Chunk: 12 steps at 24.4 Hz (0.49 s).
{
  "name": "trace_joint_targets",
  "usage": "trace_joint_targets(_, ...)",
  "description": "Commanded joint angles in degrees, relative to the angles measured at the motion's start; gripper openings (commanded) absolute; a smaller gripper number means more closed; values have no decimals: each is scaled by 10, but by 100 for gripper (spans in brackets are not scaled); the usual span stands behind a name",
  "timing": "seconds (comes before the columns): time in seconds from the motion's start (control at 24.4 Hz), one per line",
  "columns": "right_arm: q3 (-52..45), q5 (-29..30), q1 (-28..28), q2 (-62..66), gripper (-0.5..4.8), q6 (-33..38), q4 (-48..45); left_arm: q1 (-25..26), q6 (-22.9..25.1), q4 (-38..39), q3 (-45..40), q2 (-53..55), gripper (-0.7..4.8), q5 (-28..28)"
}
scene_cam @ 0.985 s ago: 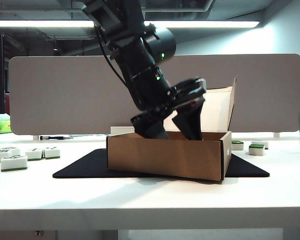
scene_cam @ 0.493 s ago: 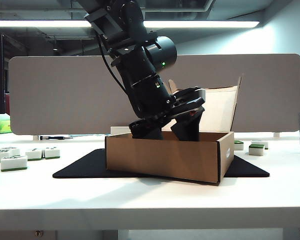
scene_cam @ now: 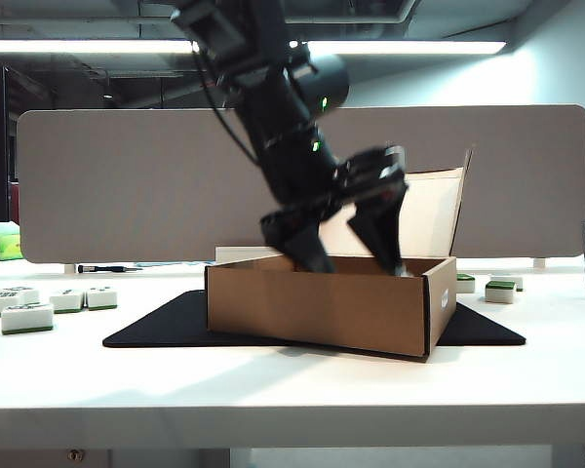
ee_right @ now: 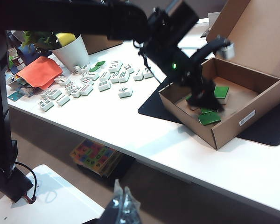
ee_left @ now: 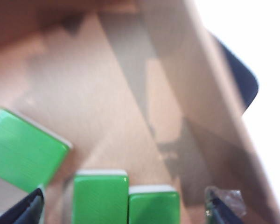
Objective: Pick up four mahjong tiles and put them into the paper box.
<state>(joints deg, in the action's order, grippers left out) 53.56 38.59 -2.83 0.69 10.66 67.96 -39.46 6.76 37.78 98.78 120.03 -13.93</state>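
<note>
Tiles (ee_left: 100, 196) in box (scene_cam: 312, 302); L hand (scene_cam: 356, 258) open above; R hand (ee_right: 122, 207) idle.

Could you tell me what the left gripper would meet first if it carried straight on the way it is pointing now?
Most likely the green-topped mahjong tiles on the paper box floor: the open left gripper points down into the box, with tiles between its fingertips. Depth is unclear.

We see a white counter (scene_cam: 273, 390) carrying a black mat (scene_cam: 166, 327), with loose white-faced tiles (ee_right: 102, 77) scattered across it. Near them stand a white cup (ee_right: 74, 52) and an orange cloth (ee_right: 39, 71). Under the counter lies what may be a colourful box (ee_right: 94, 156).
</note>
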Motion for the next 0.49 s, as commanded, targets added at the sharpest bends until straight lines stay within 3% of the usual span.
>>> trace_joint_targets(0.04, 1, -1, 0, -7, -1, -2, -9, -1, 3, 58, 52, -5, 435, 0)
trace_joint_targets(0.16, 1, -1, 0, -7, -1, -2, -9, 0, 14, 130, 107, -5, 432, 14)
trace_joint_targets(0.29, -1, -28, 0, -7, -1, -2, -24, 11, 74, 177, 146, -21, 428, 45)
trace_joint_targets(0.37, -11, -49, 0, -7, -1, -2, -53, 28, 87, 197, 146, -49, 415, 64)
trace_joint_targets(0.49, -47, -59, 0, -7, -1, -2, -120, 68, 114, 237, 146, -97, 275, 86)
